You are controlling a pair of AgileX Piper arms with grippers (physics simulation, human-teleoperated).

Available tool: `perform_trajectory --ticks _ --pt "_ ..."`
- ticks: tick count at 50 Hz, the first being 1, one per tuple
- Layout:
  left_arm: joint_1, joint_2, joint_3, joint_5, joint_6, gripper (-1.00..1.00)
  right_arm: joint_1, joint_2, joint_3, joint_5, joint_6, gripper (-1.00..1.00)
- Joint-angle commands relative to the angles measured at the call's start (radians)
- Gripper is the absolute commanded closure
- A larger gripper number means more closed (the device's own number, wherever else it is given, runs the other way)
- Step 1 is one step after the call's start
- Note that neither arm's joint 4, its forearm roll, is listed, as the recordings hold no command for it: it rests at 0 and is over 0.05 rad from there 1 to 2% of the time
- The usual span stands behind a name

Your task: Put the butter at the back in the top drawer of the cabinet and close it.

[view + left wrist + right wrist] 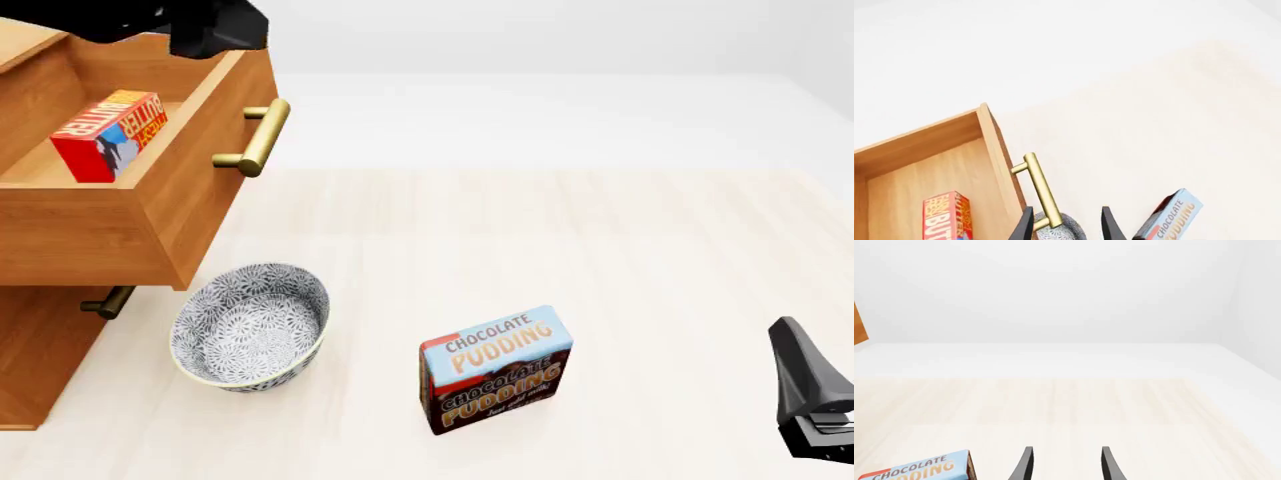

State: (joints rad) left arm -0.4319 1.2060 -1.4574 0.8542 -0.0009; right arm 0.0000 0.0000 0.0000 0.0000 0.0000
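The pale wood desk (641,230) holds a pudding box (495,368) near the front, with the right pincer (1065,465) open and empty close by. A little farther sits a spotted bowl (251,324), and behind it the cabinet (34,340) has its top drawer (187,190) pulled out with the butter (110,134) already inside. The left pincer (1065,226) hangs open above the brass handle (256,138), so I think only closing the drawer is left.

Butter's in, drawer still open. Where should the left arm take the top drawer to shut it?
Take the brass bar handle on the top drawer front, at mid-span. Come from the table side, jaws straddling the bar across its width: it stands off the wood on two posts, leaving a gap behind. The left gripper is open, nearly there. Pushing the front panel may also work.
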Motion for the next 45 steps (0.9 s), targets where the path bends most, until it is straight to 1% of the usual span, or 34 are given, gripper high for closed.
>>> perform_trajectory --ticks 1,7,13,22,23,30,31,40,41,45 --pt "-0.090 0.064 0.015 -0.061 -0.031 -1.00 0.000 0.000 0.000 0.000 0.000 -1.00" --pt "-0.123 0.092 0.021 -0.087 -0.042 -1.00 0.000 0.000 0.000 0.000 0.000 -1.00" --pt "-0.159 0.127 0.005 -0.103 -0.054 -1.00 0.000 0.000 0.000 0.000 0.000 -1.00" --pt "-0.159 0.127 0.005 -0.103 -0.054 -1.00 0.000 0.000 0.000 0.000 0.000 -1.00" --pt "-0.190 0.151 0.005 -0.116 -0.075 -1.00 0.000 0.000 0.000 0.000 0.000 -1.00" --pt "-0.190 0.151 0.005 -0.117 -0.075 -1.00 0.000 0.000 0.000 0.000 0.000 -1.00" --pt "-0.222 0.171 0.006 -0.125 -0.106 -1.00 0.000 0.000 0.000 0.000 0.000 -1.00" --pt "-0.222 0.171 0.006 -0.125 -0.106 -1.00 0.000 0.000 0.000 0.000 0.000 -1.00" --pt "-0.261 0.206 0.001 -0.142 -0.133 -1.00 0.000 0.000 0.000 0.000 0.000 -1.00" --pt "-0.274 0.222 0.002 -0.149 -0.142 -1.00 0.000 0.000 0.000 0.000 0.000 -1.00"
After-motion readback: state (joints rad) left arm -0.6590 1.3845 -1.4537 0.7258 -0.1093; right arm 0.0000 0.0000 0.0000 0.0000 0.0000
